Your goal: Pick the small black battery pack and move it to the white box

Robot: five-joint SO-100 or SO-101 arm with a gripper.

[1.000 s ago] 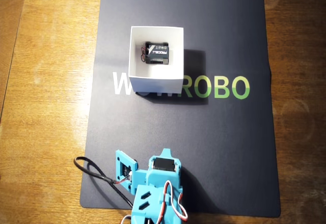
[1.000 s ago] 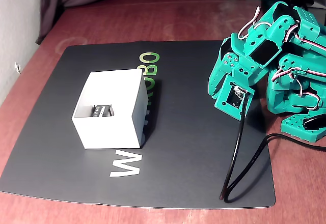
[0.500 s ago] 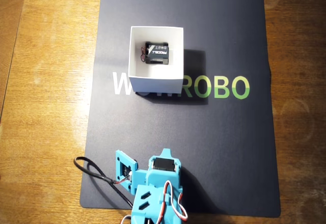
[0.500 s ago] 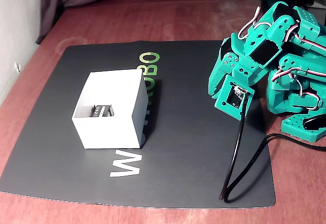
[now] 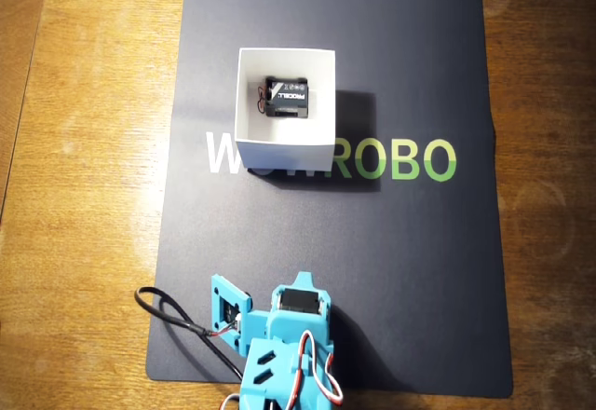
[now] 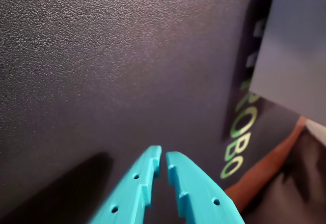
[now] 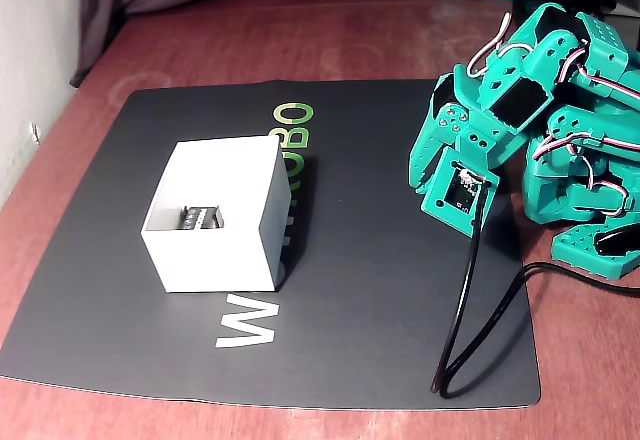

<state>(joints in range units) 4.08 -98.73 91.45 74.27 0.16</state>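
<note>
Battery pack (image 5: 287, 98) lies flat inside the box (image 5: 321, 154), upper centre of the overhead view, a bit toward the box's upper left corner, w/ thin red wires at its left end. In the fixed view only a dark sliver of the pack (image 7: 200, 218) shows over the box's near wall, left of centre. Box sits on the mat (image 5: 410, 270), covering part of the printed lettering.

Gripper (image 6: 163, 157) comes in from the bottom of the wrist view: jaws nearly together, only a narrow slit between the tips, nothing in them. It hangs close over bare mat, w/ the box wall (image 6: 295, 56) at upper right of that view. Arm (image 7: 520, 110) is folded up at the right of the fixed view, well apart from the box; in the overhead view it sits at bottom centre.

Judging by how things lie, the move looks done, pack in box, arm parked.

Risks from here are few:
- Cable (image 7: 470, 300) loops from the arm down across the mat's lower right in the fixed view; any further swing could drag or snag it.
- Box looks light and thin-walled, so a low sweep of the arm toward upper centre of the overhead view could nudge or tip it and spill the pack.
- Gripper sits close to the mat, so a downward move might scrape it.
</note>
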